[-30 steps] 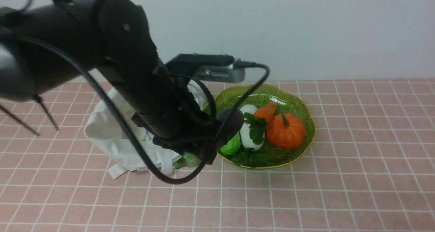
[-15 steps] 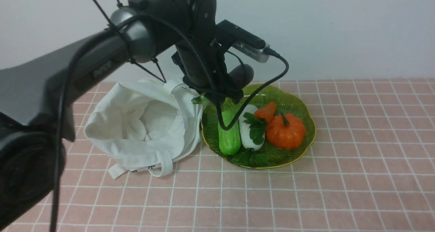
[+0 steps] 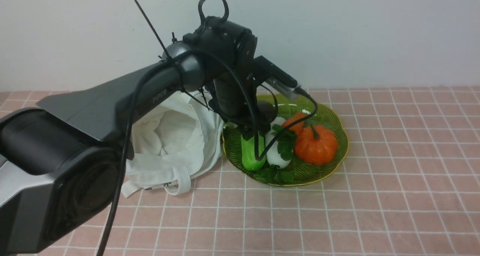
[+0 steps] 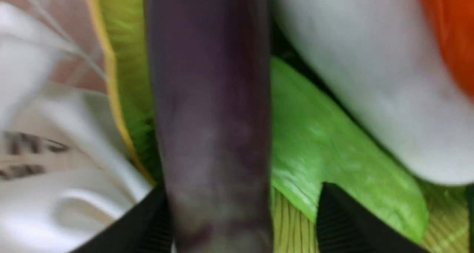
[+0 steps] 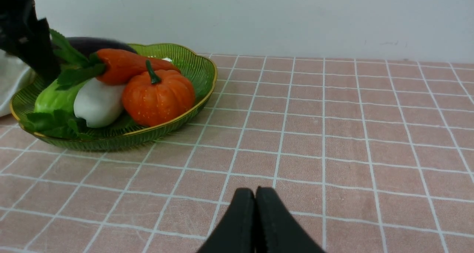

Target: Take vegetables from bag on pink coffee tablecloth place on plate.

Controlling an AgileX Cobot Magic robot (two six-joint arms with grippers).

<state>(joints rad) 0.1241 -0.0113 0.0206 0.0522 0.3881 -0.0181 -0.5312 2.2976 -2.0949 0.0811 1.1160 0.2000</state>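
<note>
The dark purple eggplant (image 4: 211, 116) lies lengthwise between my left gripper's (image 4: 242, 190) two black fingers, over the bag-side edge of the green plate (image 4: 289, 223). The jaws stand open: ribbed plate shows between the eggplant and one finger (image 4: 344, 223). In the front view the left gripper (image 3: 249, 130) points down into the plate (image 3: 339, 125), with the eggplant (image 3: 265, 111) a dark shape behind it. The white bag (image 3: 176, 136) sits open beside the plate on the pink tablecloth (image 3: 393, 173). My right gripper (image 5: 255, 197) is shut, low over bare cloth, away from the plate (image 5: 192, 66).
In the plate lie a green cucumber (image 3: 252, 154), a white radish (image 3: 275, 153) with green leaves, an orange pumpkin (image 3: 316, 143) and a carrot (image 3: 294, 123). The left arm and its cable cross over the bag. A pale wall closes off the back of the table.
The left arm lifted the eggplant out of the bag, swung it toward the plate and came down over the plate's bag-side edge. Its jaws have opened around the eggplant.
</note>
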